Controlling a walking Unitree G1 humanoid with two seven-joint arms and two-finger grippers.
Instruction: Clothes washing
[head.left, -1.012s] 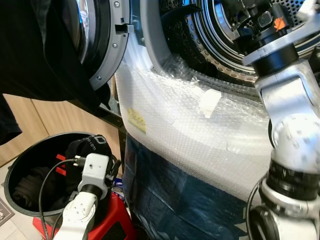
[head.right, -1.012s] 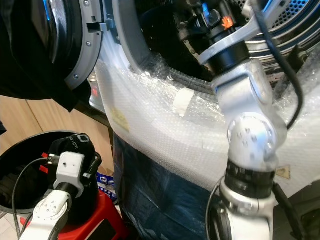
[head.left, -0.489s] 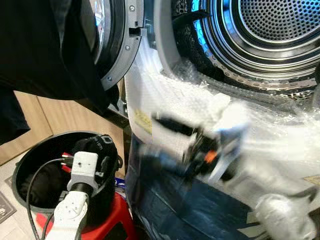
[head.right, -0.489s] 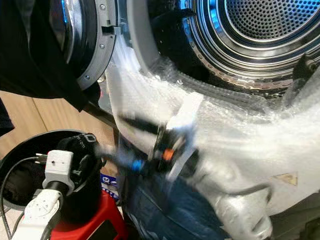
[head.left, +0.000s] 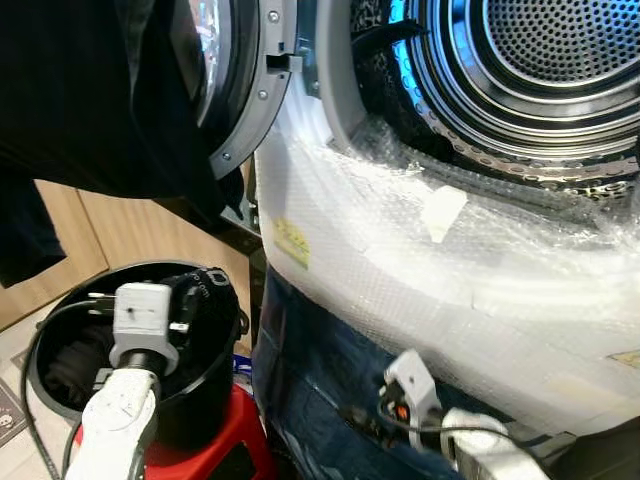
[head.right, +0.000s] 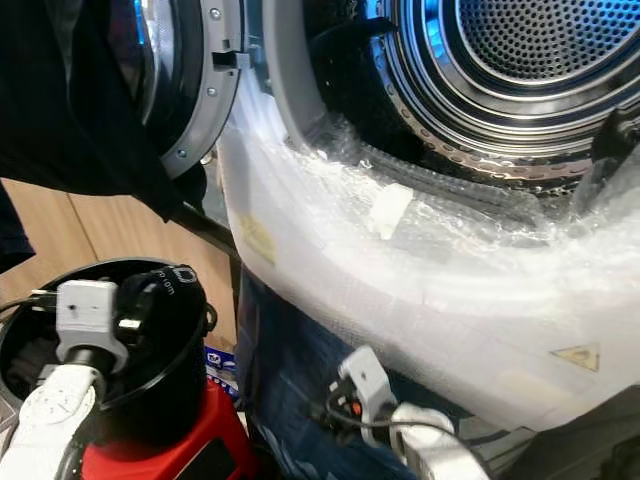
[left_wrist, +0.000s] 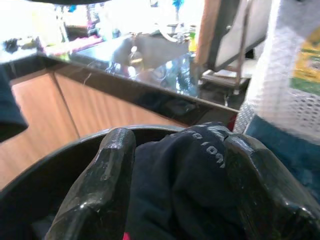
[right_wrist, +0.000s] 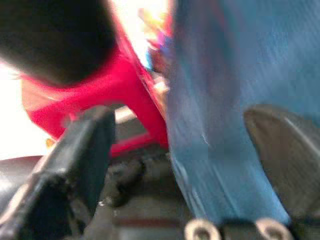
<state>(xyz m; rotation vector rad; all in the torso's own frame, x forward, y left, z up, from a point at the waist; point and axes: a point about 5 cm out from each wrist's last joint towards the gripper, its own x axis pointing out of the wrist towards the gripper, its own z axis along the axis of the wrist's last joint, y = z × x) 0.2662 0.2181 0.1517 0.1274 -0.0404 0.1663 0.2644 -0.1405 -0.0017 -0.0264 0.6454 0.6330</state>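
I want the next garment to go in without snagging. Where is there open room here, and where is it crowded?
Open: the drum mouth, bordered by its steel rim and the bubble wrap below. Crowded: the black bucket, filled with a dark garment, with the left gripper open over it; the right gripper hangs low, open.

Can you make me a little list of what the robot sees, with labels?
washer: door open, drum looks empty
front: wrapped in bubble wrap
bucket: black bucket on a red stool
clothes: dark clothes in the bucket
left gripper: open, fingers either side of the clothes
right gripper: open, low by the blue cover
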